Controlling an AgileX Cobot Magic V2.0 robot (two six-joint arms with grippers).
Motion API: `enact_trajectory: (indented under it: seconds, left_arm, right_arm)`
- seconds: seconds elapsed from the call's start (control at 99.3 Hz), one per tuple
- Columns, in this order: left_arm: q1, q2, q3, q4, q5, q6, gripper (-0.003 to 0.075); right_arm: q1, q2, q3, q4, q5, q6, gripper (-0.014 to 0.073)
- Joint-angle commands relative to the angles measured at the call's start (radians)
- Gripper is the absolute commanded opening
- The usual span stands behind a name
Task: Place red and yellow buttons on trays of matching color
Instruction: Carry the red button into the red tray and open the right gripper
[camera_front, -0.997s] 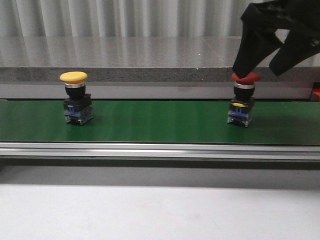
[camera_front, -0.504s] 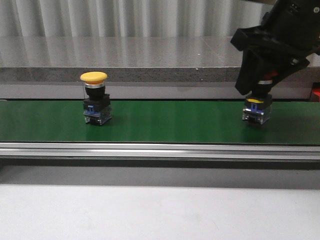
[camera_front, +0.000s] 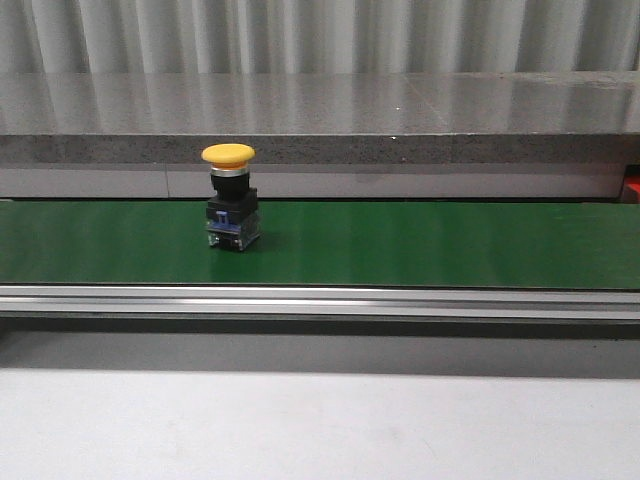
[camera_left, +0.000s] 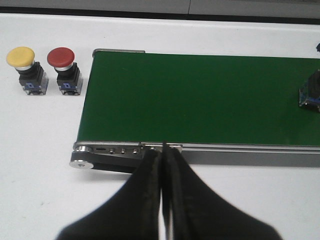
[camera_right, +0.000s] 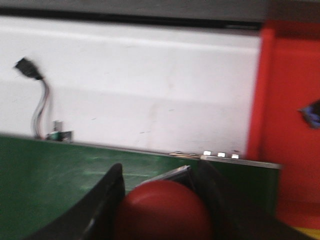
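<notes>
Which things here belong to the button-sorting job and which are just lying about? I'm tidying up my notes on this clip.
Job:
- yellow button on the green belt
- red button held in the right gripper
- red tray past the belt's end
- spare yellow button and spare red button on the white table

Lying about:
- loose cable
- grey ledge behind the belt
- left gripper, shut and idle

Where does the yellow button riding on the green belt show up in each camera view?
Front view: the yellow button stands upright on the green belt, left of centre.
Left wrist view: only a dark sliver with a blue base at the frame edge, on the belt; probably that button.
Right wrist view: not in it; the right pincer holds a red button.
Shared landmark: the green belt.
</notes>
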Motion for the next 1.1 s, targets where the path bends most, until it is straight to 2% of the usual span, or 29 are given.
enact_trajectory:
  seconds: [0.0,0.141,0.282,0.796,1.088]
  left_arm:
    - [-0.008,0.002,-0.027,-0.014,-0.061,-0.002,-0.0019]
    - [-0.008,0.002,-0.027,-0.014,-0.061,-0.002,-0.0019]
    - [-0.008,0.002,-0.027,-0.014,-0.061,-0.002,-0.0019]
    - [-0.008,0.002,-0.027,-0.014,-0.061,-0.002,-0.0019]
    - [-0.008,0.002,-0.027,-0.014,-0.061,-0.002,-0.0019]
  right_arm:
    - [-0.088,-0.032,-0.036,0.008,-0.084,0.016,0.0035]
    - [-0.192,0.001,-0.037,0.008,-0.155,0.019,0.0035]
    - [-0.236,0.058,-0.037,0.008,-0.210,0.031,0.0035]
    - [-0.245,0.262,-0.037,0.008,-0.360,0.032,0.0035]
    - [-0.250,0.320,-0.036,0.008,-0.393,0.032,0.0035]
